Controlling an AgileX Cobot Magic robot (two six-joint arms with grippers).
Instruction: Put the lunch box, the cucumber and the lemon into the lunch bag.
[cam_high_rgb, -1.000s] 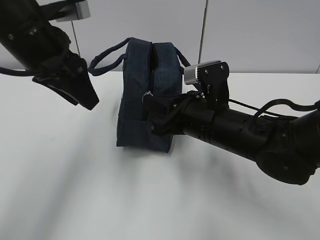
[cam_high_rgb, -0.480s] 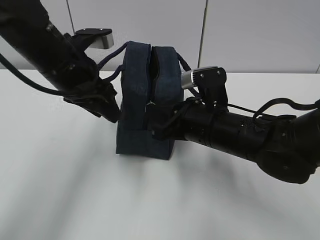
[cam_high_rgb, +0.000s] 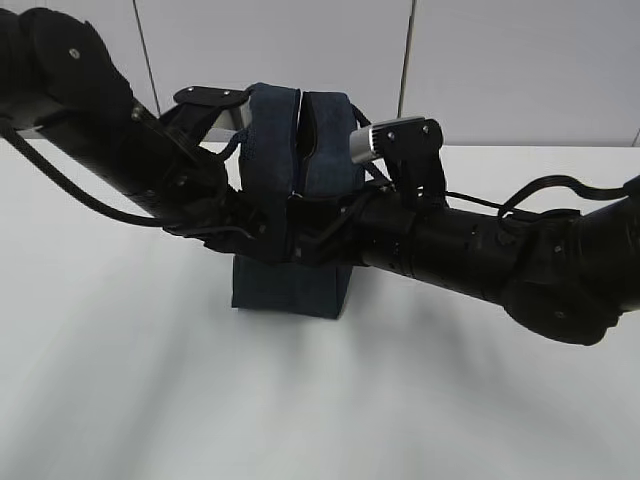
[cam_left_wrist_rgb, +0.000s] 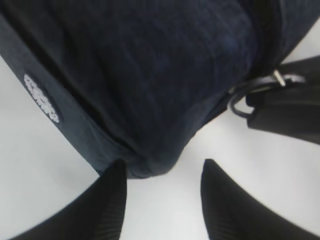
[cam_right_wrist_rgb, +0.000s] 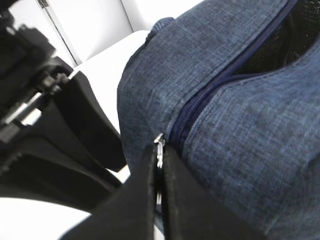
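The dark navy lunch bag stands upright in the middle of the white table, its top zipper partly undone. My right gripper is shut on the silver ring pull at the bag's front end. My left gripper is open, its two fingertips on either side of the bag's lower corner. That view also shows the ring pull and a right finger. In the exterior view both grippers meet at the bag's front face, left and right. The lunch box, the cucumber and the lemon are out of view.
White table all around the bag, with a pale panelled wall behind. The bag's loop handles stick out at its left and right sides. The two black arms cross in front of the bag from either side.
My left arm has swung down and to the right, from the far left to the bag's front. My right gripper has stayed shut on the ring pull.
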